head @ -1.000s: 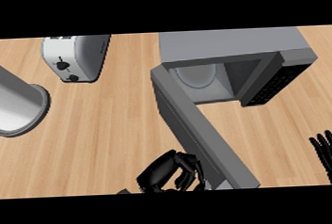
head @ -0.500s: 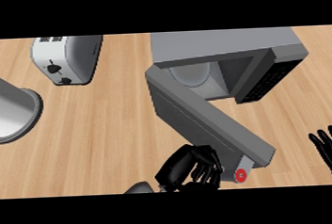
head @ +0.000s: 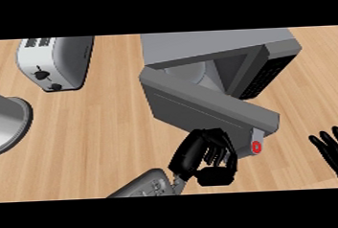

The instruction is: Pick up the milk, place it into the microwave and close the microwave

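Up near the counter's (head: 95, 133) far edge sits the microwave (head: 219, 46), with its door (head: 207, 109) swung open and reaching out toward the near edge. From the head view, the left hand (head: 206, 157) is right at the door's outer face, near its free end, fingers curled over. Can't honestly tell if it's wrapped around anything; no milk shows anywhere on the wood, so it's either hidden in that fist or already inside the cavity, where a pale round plate (head: 191, 74) is all I can make out. The right hand (head: 336, 151) rests by the counter's right edge, fingers straight and spread, holding nothing.

What the next move hangs on, I reckon: the door's long axis runs from the hinge at the box's left front out to the free end with the red dot (head: 256, 147), and the left hand is by far the nearer one to it.

Toaster (head: 56, 61) sits at the far left, a grey cylinder (head: 6, 123) at the left edge.
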